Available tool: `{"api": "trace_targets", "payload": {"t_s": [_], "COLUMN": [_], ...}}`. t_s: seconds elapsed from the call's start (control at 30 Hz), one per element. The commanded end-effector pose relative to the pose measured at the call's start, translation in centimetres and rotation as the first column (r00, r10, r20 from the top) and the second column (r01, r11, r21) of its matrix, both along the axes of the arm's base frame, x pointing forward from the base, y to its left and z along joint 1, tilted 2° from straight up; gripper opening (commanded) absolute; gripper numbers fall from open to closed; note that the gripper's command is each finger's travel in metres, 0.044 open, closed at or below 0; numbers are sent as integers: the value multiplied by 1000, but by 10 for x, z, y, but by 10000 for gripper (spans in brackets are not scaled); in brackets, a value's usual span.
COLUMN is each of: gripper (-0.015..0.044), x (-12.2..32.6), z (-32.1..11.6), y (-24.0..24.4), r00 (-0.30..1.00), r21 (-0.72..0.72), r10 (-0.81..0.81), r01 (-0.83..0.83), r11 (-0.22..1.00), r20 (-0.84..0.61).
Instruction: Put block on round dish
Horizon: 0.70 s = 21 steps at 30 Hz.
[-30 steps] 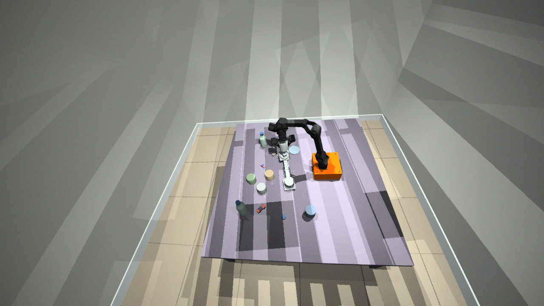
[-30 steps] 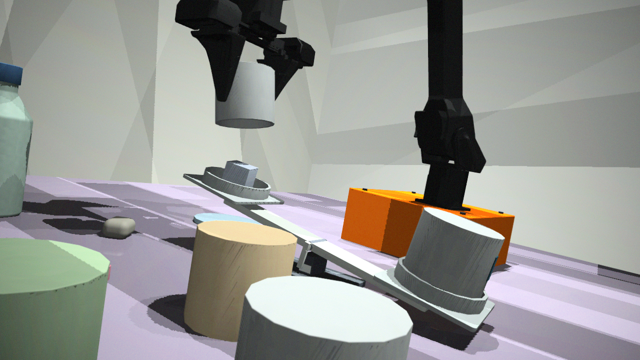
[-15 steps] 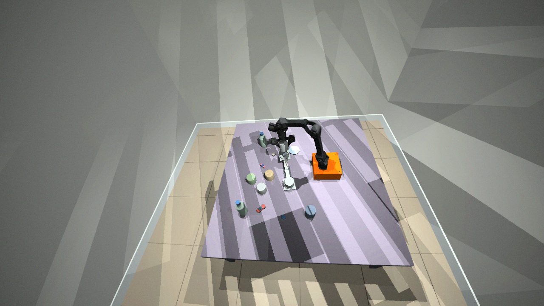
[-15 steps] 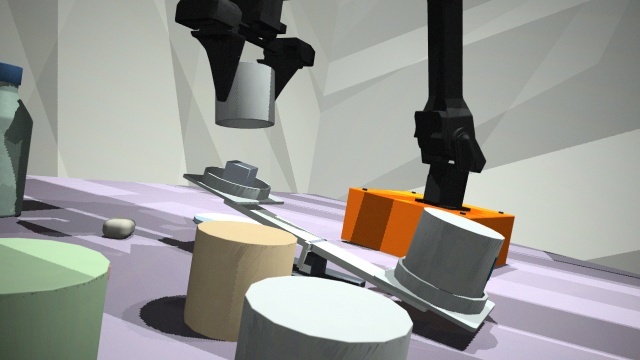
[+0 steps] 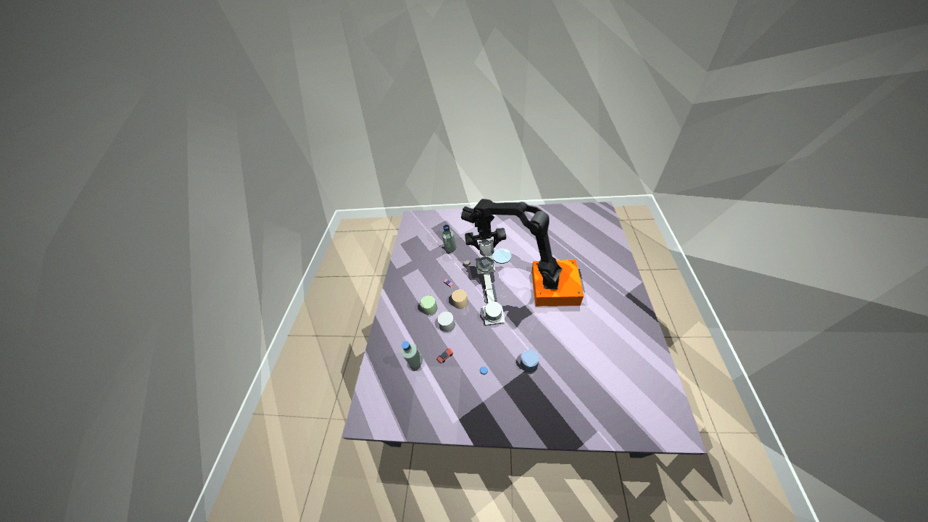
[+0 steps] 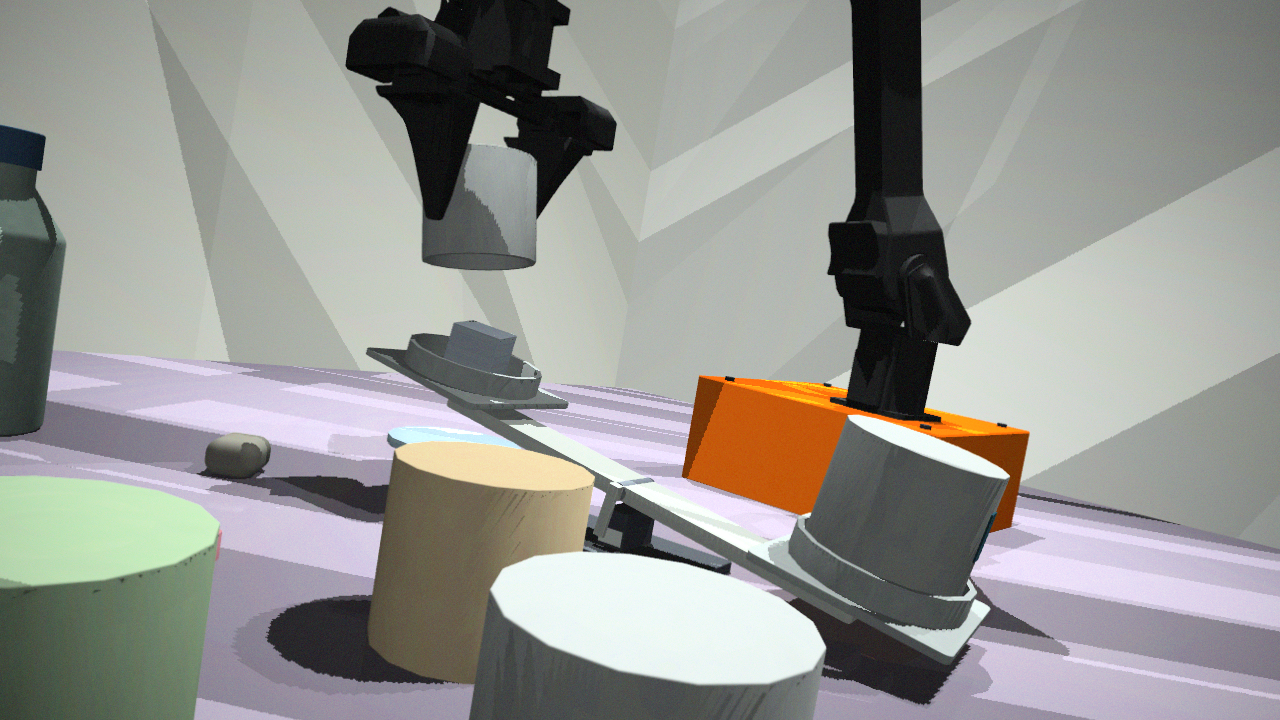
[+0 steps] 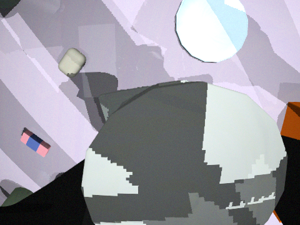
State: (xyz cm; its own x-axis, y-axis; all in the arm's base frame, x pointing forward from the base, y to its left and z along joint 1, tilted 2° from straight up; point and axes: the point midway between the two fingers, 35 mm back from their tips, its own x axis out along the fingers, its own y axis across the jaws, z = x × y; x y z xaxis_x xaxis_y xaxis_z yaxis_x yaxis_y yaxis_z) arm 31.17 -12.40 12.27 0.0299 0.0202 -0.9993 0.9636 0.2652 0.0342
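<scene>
The gripper pinches the lifted cup between its fingers, above the balance's raised end. The cup hangs open side down, apart from the balance.

The block is outside the jaws, below them and the lifted cup. It sits tilted inside the ringed holder on the balance's raised end, its top showing above the rim.

The other cup stands on the balance's lowered end, leaning with it, its foot within a matching ring.

The dish lies on the table beside the balance's raised end, and neither the block nor a cup is on it. On the side of the balance away from the orange base stand a tan cylinder, a white one and a green one.
</scene>
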Motion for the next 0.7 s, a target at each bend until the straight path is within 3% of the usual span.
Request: {"api": "trace_targets", "payload": {"t_s": [0.0,0.67], "gripper": [0,0], "x": [-12,-92], "z": [-10,-59], "y": [-21,-110], "r00": [1000,1000], "r21": [0,-10], "r10": [-9,-1], "r01": [9,1], "r11": [1000,1000], "r20": [0,-1]}}
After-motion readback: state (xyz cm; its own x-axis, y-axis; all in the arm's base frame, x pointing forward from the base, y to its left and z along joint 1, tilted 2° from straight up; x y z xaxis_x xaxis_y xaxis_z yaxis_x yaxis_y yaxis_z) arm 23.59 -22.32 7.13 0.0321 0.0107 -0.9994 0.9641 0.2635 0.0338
